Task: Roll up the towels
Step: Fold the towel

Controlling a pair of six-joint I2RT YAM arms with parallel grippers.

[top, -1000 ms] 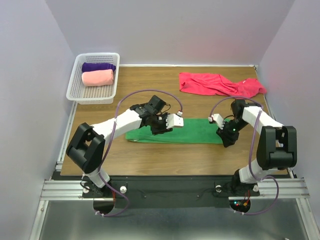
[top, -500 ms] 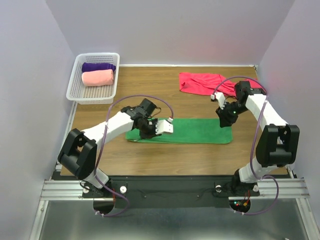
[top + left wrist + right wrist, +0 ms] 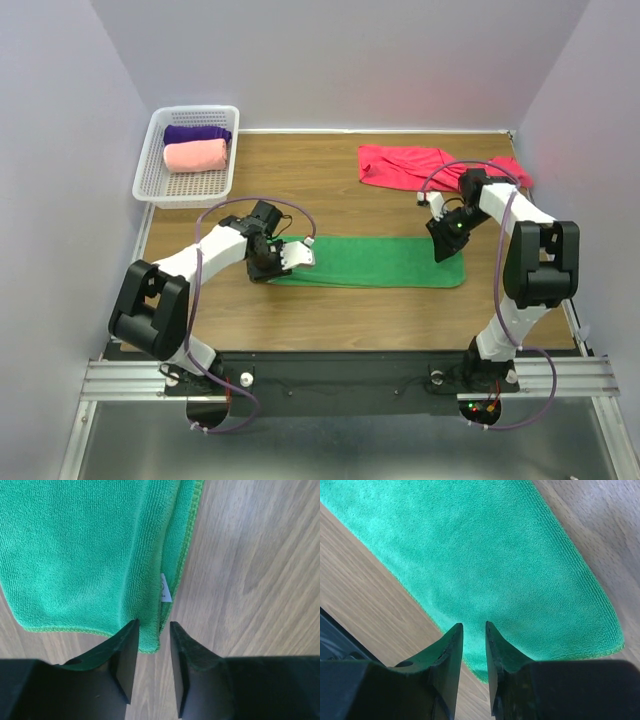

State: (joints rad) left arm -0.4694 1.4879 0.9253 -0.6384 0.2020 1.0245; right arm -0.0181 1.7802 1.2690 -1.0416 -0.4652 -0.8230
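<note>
I find the overhead view bright and evenly lit, the light diffuse from above. Shadows on the table (image 3: 300,185) are faint and soft. A pink cast tints the back wall (image 3: 400,90) above the crimson towel (image 3: 410,165). Both wrist views render the weave of the green towel (image 3: 75,555) sharply, and the fingers (image 3: 125,655) read dark and underexposed.

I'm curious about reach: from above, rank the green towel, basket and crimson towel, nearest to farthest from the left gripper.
1. Green towel, its left end at the left gripper.
2. Basket, back left corner.
3. Crimson towel, back right.
</note>
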